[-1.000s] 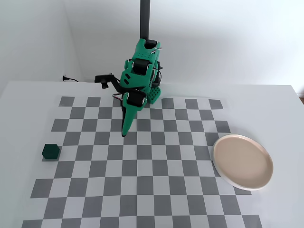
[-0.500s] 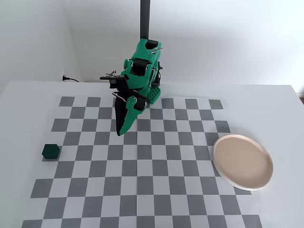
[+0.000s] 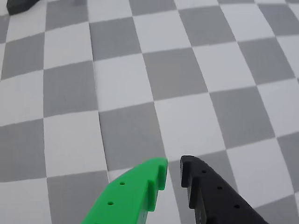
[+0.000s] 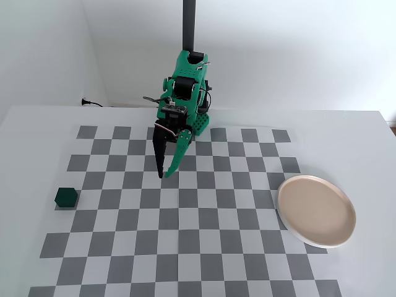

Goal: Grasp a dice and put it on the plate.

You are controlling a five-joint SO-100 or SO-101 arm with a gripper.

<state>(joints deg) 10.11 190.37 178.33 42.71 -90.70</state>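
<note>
The dice point(image 4: 66, 197) is a small dark green cube on the checkered mat's left edge in the fixed view, far left of my gripper. The plate point(image 4: 316, 210), round and pale pinkish-beige, lies at the mat's right edge. My gripper point(image 4: 164, 174) hangs over the upper middle of the mat, tips pointing down just above it. In the wrist view my gripper point(image 3: 173, 163) shows a green finger point(image 3: 135, 191) and a black finger point(image 3: 210, 191) with only a thin gap and nothing between them. The plate is out of the wrist view.
The arm's green base point(image 4: 185, 93) stands at the back of the mat in front of a dark post point(image 4: 189, 25). A dark shape point(image 3: 18, 4) sits in the wrist view's top left corner; I cannot tell what it is. White tabletop point(image 4: 371, 142) surrounds the mat.
</note>
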